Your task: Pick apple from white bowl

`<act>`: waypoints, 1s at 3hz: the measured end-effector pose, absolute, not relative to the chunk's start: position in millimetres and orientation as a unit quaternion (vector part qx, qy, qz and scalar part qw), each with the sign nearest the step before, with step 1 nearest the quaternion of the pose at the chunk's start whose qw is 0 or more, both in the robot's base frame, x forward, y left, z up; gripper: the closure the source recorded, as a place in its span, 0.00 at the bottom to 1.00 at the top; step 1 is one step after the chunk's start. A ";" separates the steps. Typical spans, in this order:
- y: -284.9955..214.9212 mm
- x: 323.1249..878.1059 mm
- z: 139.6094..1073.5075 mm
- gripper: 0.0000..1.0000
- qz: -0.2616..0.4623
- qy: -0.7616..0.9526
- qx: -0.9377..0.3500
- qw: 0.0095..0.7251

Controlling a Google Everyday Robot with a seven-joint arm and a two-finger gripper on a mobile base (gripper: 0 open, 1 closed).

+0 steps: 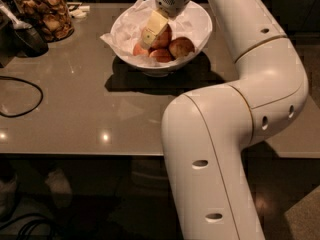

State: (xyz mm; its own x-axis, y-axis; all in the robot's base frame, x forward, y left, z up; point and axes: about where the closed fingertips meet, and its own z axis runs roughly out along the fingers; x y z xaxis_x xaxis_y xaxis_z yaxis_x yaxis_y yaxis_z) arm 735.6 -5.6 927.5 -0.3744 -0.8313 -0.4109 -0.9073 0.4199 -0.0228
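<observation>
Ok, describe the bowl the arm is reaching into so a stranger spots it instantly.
On the grey table, look toward the far edge, right of the glass jar of brown snacks. The white bowl sits there, the gripper inside it. Only it is wide, paper-lined and holds apples.
</observation>
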 end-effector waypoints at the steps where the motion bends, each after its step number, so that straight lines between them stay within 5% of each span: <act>1: -4.9 736.8 921.9 0.00 0.107 0.823 -0.528 0.179; 2: -9.1 736.9 915.9 0.00 0.111 0.826 -0.526 0.173; 3: -3.1 746.7 915.5 0.17 0.109 0.824 -0.522 0.190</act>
State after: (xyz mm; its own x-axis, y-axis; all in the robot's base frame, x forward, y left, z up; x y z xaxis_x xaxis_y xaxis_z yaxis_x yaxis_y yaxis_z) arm 746.7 -3.1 915.5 -0.3823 -0.8194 -0.4272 -0.9025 0.4304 -0.0178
